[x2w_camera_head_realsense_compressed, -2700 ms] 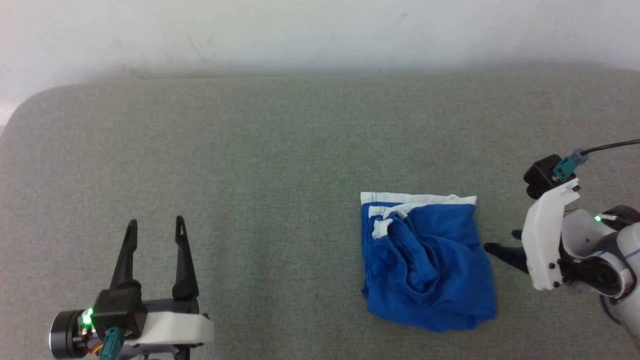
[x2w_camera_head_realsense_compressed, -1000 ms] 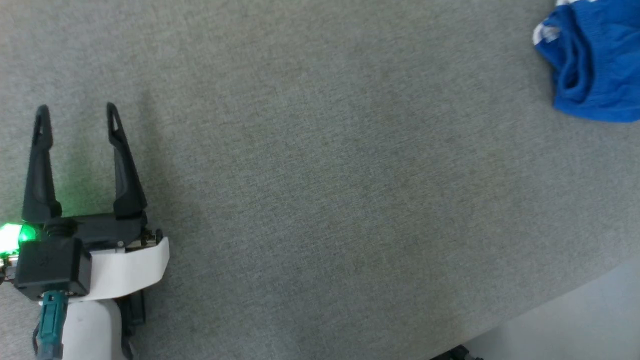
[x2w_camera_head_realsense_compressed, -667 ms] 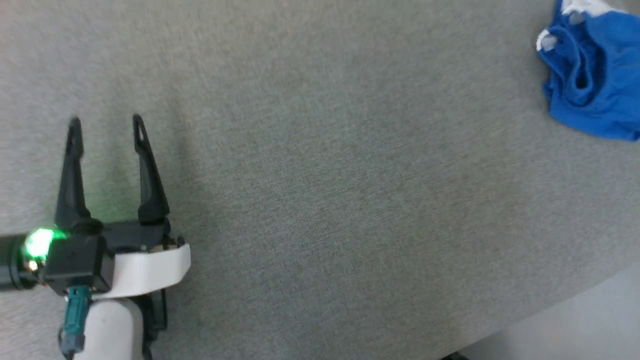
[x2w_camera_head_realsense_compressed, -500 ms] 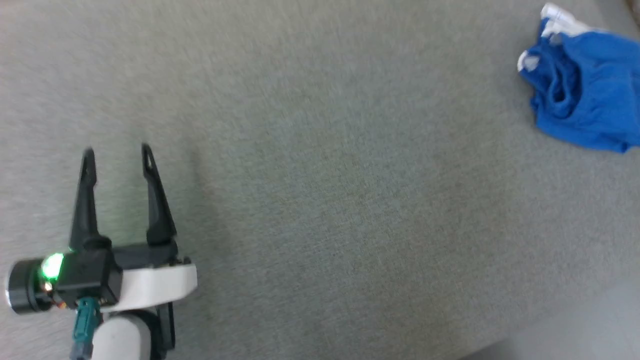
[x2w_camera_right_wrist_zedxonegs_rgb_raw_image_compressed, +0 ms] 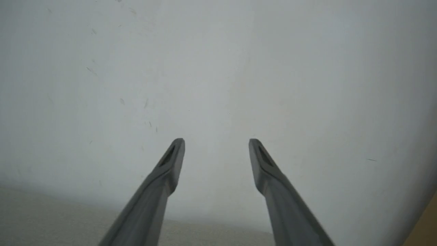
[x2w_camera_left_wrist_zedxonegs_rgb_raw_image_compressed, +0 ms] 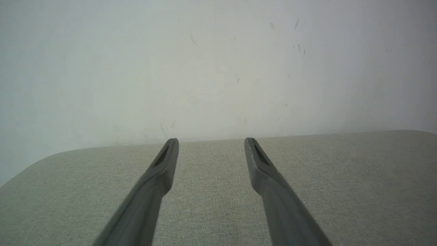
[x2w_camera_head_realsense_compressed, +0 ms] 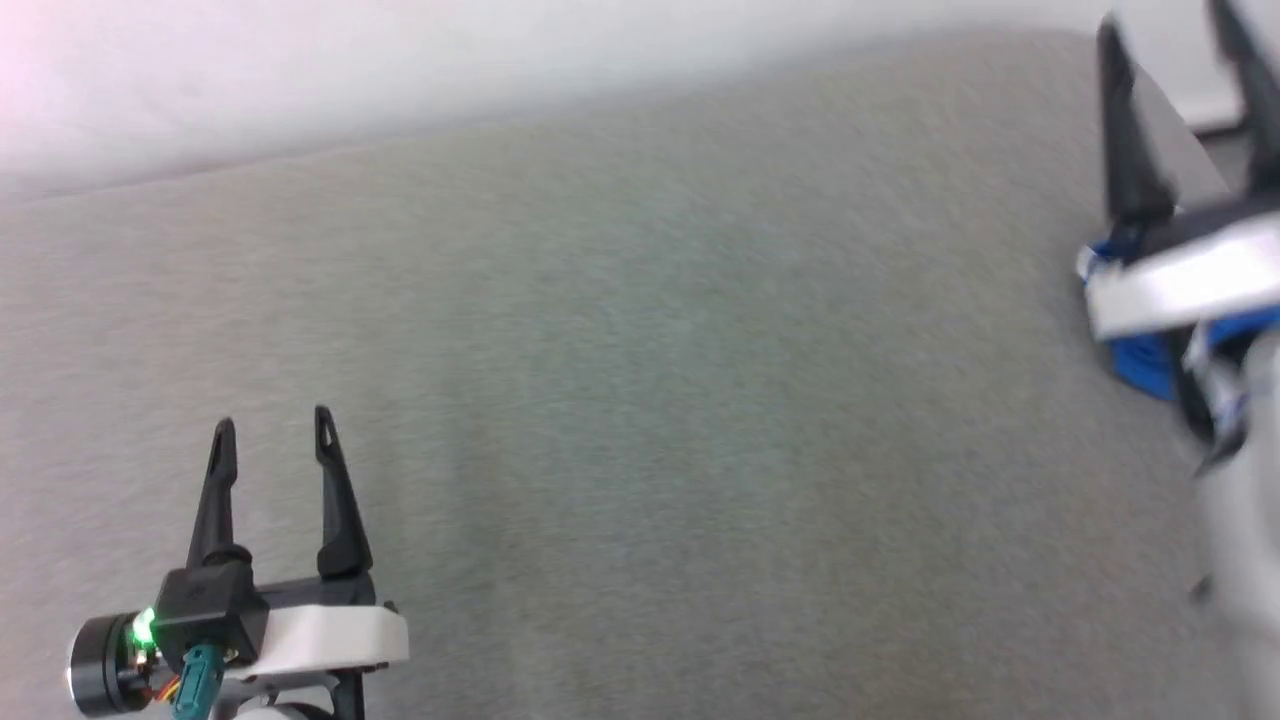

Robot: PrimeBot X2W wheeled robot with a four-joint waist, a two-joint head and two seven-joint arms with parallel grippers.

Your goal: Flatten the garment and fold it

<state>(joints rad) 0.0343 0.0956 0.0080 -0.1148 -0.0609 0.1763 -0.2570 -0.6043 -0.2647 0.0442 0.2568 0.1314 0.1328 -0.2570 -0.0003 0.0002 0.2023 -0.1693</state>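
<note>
A broad surface (x2w_camera_head_realsense_compressed: 640, 420) covered in grey-green woven fabric lies under soft, even light, and its far edge meets a plain white wall (x2w_camera_head_realsense_compressed: 450, 60) with a faint shadow along the join. In the left wrist view the wall carries small dark scuffs and faint yellowish marks, and the surface's far left corner is rounded. In the right wrist view the wall shows scattered specks, and a tan sliver (x2w_camera_right_wrist_zedxonegs_rgb_raw_image_compressed: 428, 225), too small to identify, sits beside it.

Prob. a bare lab/test rm: grey fabric-covered table (x2w_camera_head_realsense_compressed: 640, 420) against plain scuffed white wall (x2w_camera_left_wrist_zedxonegs_rgb_raw_image_compressed: 218, 68)
</note>
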